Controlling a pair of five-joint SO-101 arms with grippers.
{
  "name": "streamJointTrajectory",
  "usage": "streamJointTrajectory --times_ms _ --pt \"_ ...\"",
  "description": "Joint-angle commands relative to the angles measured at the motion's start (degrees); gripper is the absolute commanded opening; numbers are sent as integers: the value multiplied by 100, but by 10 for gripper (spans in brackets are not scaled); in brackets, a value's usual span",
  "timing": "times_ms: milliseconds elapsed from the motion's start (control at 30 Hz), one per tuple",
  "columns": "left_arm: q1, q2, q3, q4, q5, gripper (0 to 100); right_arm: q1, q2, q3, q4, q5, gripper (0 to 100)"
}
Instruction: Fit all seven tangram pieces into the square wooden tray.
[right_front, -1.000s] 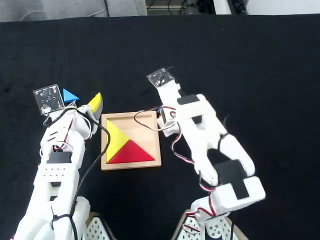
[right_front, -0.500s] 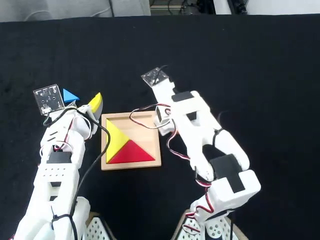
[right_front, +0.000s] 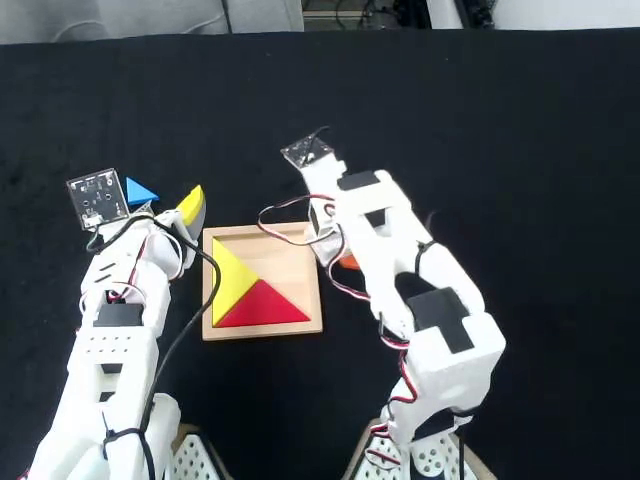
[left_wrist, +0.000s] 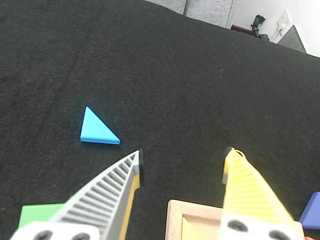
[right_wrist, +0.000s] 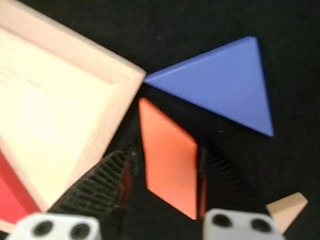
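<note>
The square wooden tray (right_front: 305, 240) holds a yellow triangle (right_front: 232, 275) and a red triangle (right_front: 262, 305). My right gripper (right_wrist: 167, 150) is closing on an orange parallelogram (right_wrist: 170, 170), fingers beside its two long edges, just off the tray's corner (right_wrist: 112, 85). The parallelogram (right_front: 348, 262) peeks out under the right arm (right_front: 370, 215) at the tray's right edge. A dark blue triangle (right_wrist: 225, 92) lies beside it. My left gripper (left_wrist: 182, 162) is open and holds nothing, off the tray's far left corner (left_wrist: 195, 222), near a light blue triangle (left_wrist: 97, 131).
A green piece (left_wrist: 37, 215) lies close under the left gripper's grey finger. A small wood-coloured piece (right_wrist: 287, 210) sits by the right gripper. The light blue triangle (right_front: 140, 191) lies left of the tray. Black cloth stretches far and right.
The right arm has swung left toward the tray's right edge, and the orange parallelogram now shows beneath it. The left arm has not moved.
</note>
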Motion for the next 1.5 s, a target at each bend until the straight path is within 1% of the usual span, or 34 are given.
streamJointTrajectory --times_ms 0,33,100,200,267,400,533,667,800,833,933,1033,1100,1167,1267,1467 --pt "-31 -88 -268 -18 35 270 -44 22 -171 62 -53 21" --pt "-31 -88 -268 -18 35 270 -18 31 -171 70 -53 8" --pt "-40 -88 -268 -18 35 270 70 31 -171 79 -53 30" --pt "-40 -88 -268 -18 35 270 246 4 -171 105 -53 31" --pt "-40 -88 -268 -18 35 270 387 -110 -259 387 -53 10" --pt "-40 -88 -268 -26 35 270 440 -901 -268 888 -316 11" --pt "-48 -88 -268 -26 35 270 404 -1815 163 897 -413 11" --pt "-57 -88 -268 -26 35 270 185 -2299 514 686 -422 11" --pt "-242 -88 -286 -26 70 270 -360 -2229 479 721 -492 11" --pt "-259 -88 -286 -26 79 270 -492 -2176 479 712 -686 11" --pt "-268 -88 -286 -26 79 270 -703 -2053 426 677 -1714 11" --pt "-268 -88 -277 -35 79 270 -756 -1921 145 703 -2593 11" --pt "-268 -88 -277 -35 79 270 -932 -1895 40 721 -3349 11" --pt "-268 -79 -268 -35 79 270 -1099 -1877 48 677 -3903 11" --pt "-268 -79 -277 -35 79 270 -1275 -1763 48 554 -4290 11" --pt "-259 -79 -277 -35 79 270 -1459 -1103 48 352 -4325 11"
